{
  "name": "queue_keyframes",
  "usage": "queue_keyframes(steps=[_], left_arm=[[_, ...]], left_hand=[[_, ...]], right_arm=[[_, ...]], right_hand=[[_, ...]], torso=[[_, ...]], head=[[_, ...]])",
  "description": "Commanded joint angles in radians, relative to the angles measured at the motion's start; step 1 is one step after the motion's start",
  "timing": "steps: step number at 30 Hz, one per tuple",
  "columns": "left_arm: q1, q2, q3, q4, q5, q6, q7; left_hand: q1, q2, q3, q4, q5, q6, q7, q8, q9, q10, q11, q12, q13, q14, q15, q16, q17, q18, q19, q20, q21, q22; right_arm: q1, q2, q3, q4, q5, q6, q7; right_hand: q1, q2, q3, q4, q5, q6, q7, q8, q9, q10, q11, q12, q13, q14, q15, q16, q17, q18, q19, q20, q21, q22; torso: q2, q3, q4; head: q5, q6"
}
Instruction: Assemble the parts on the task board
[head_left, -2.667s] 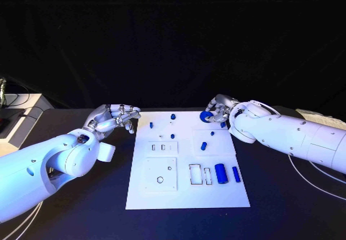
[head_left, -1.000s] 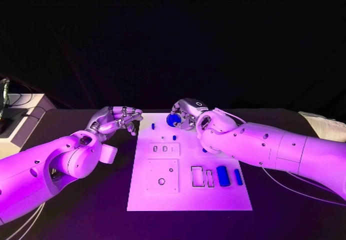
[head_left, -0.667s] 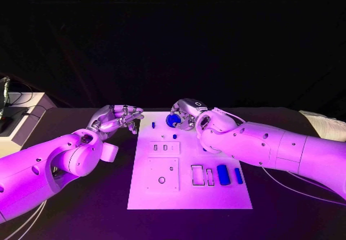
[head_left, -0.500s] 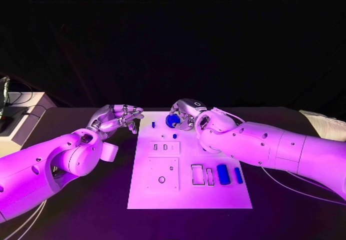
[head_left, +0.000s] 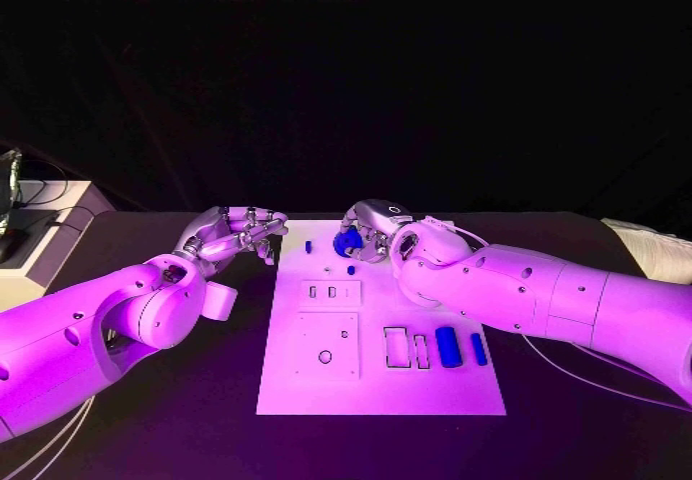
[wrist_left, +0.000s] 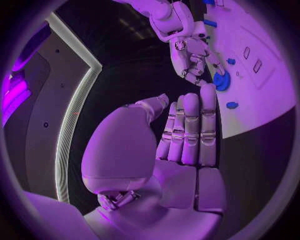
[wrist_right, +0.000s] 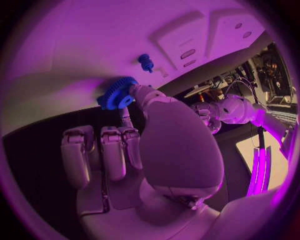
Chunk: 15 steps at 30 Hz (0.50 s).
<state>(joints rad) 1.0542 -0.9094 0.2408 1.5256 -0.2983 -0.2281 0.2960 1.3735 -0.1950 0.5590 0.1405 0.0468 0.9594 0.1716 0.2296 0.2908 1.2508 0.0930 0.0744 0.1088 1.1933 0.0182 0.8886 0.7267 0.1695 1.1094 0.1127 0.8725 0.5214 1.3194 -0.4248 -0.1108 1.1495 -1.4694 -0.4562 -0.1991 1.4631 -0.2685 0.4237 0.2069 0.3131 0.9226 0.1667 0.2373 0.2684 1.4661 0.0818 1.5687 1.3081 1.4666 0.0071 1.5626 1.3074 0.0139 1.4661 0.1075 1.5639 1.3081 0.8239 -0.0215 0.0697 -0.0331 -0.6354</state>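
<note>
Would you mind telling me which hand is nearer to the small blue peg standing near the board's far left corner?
Right. The left hand hovers just off the board's left edge, well above the peg; the right hand holds the blue gear just past it.

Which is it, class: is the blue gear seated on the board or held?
Held: the right hand pinches the blue gear just above the task board.

white task board (head_left: 378, 385), blue toothed gear (wrist_right: 117, 93), blue parts (head_left: 449, 346), black table (head_left: 173, 420), silver fingers (wrist_left: 190, 125)
</note>
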Motion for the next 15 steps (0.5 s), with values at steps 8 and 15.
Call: queue_keyframes(steps=[8, 15], left_arm=[[0.000, 0.001, 0.001, 0.000, -0.002, 0.017, 0.003], [0.000, 0.001, 0.001, -0.001, -0.002, 0.019, 0.001]], left_hand=[[-0.006, 0.001, 0.006, -0.001, 0.003, -0.008, -0.001, -0.005, 0.002, -0.008, 0.004, -0.005, 0.001, -0.008, 0.003, 0.006, 0.001, 0.013, -0.008, -0.001, 0.008, 0.003], [-0.006, 0.001, 0.006, -0.001, 0.003, -0.009, -0.001, -0.005, 0.002, -0.009, 0.004, -0.005, 0.001, -0.008, 0.003, 0.006, 0.001, 0.013, -0.009, -0.001, 0.010, 0.004]], right_arm=[[-0.009, 0.000, -0.004, -0.016, -0.025, 0.012, -0.017], [-0.009, -0.001, -0.004, -0.018, -0.013, 0.002, -0.007]], right_hand=[[-0.026, -0.001, 0.000, -0.001, -0.023, -0.012, 0.003, -0.011, -0.007, 0.105, 0.004, 0.002, 0.263, 0.097, 0.003, 0.002, 0.233, -0.014, 0.104, 0.004, 0.006, 0.262], [-0.046, -0.003, -0.012, 0.003, -0.028, -0.030, 0.007, -0.023, -0.012, 0.105, 0.007, 0.002, 0.263, 0.097, 0.006, 0.001, 0.230, -0.013, 0.102, 0.007, 0.003, 0.258]], torso=[[-0.002, 0.0009, -0.0022], [-0.002, 0.0014, -0.0014]], head=[[0.000, -0.002], [-0.002, 0.002]])
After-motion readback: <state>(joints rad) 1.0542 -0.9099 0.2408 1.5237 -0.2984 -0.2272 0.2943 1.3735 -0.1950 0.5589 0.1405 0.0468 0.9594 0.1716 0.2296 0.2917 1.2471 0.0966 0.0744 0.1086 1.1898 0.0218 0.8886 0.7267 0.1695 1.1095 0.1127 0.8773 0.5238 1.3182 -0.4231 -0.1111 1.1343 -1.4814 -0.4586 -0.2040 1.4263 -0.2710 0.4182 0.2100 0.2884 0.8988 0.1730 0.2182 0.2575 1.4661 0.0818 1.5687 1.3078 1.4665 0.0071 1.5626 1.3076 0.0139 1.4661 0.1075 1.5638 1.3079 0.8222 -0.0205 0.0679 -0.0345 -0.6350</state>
